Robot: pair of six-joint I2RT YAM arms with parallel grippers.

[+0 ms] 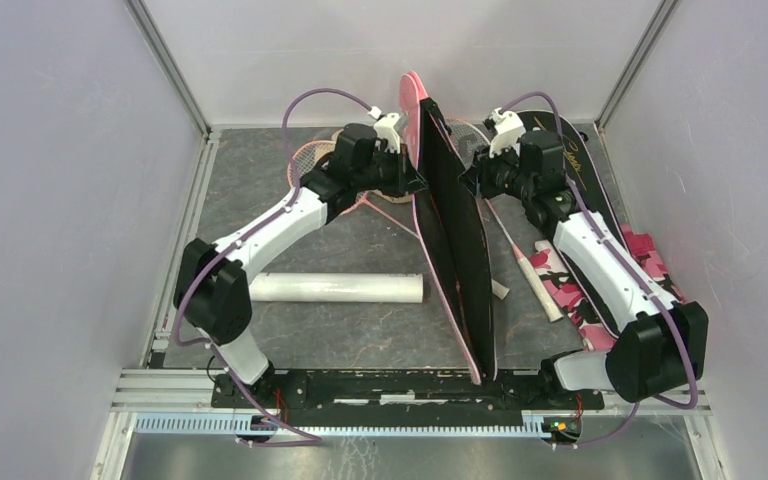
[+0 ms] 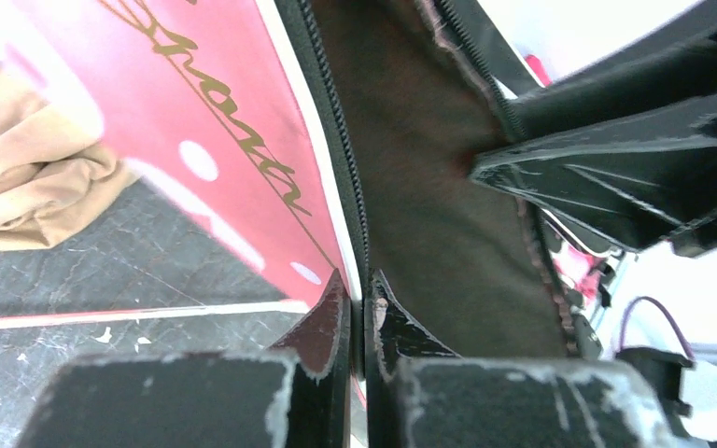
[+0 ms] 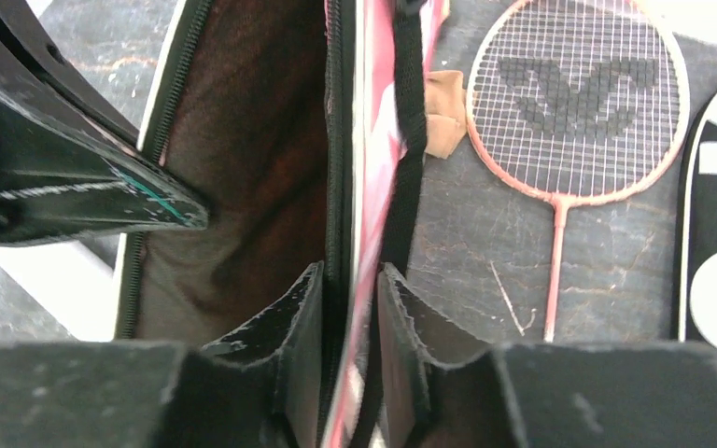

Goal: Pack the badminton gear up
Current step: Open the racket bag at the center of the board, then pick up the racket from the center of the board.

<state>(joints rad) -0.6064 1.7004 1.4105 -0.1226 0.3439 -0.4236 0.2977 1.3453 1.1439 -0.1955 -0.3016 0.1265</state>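
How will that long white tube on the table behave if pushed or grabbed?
The white tube lies on its side, round and smooth, so a sideways push would probably roll it. Its plain surface may slip in a narrow pinch. Gripped near one end, its length would likely make it tilt.

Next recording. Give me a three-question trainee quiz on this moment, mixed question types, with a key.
1. True or false: the long white tube is inside the upright pink-and-black racket-shaped cover.
2. The left gripper has its jaws shut on: A the cover's zipper edge; B the tube; C nothing.
3. Right wrist view: which strung item lies flat beside the cover?
Key: 1 false, it lies on the dark table, left of the cover; 2 A; 3 the thin pink-framed racket.
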